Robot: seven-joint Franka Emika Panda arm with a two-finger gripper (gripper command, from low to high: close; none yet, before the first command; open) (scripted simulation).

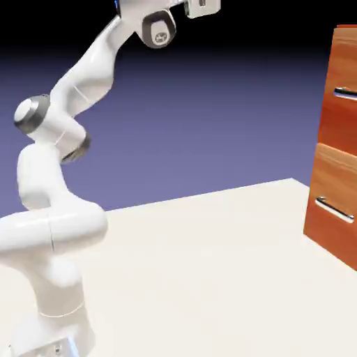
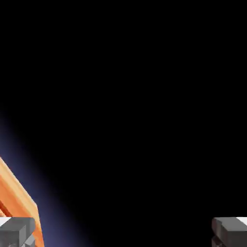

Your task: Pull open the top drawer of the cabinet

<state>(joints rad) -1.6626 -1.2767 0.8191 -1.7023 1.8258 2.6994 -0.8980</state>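
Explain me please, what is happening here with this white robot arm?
The white jointed robot arm holds nothing. Its open two-finger claw is raised high, away from the tall reddish-brown wooden cabinet. The upper wood-grain drawer with a silver bar handle, which it should pull open, is shut and untouched, as is the lower one.

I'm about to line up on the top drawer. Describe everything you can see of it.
The top drawer is the upper of two stacked fronts on the cabinet, at the exterior view's right edge, which cuts it off. Its glossy front looks like wood, orange-brown above and deeper red below, with wavy grain. A silver bar handle, with dark parts, is set across it and also runs out of frame. The drawer looks closed, roughly flush with the lower front. Nothing visible touches it.
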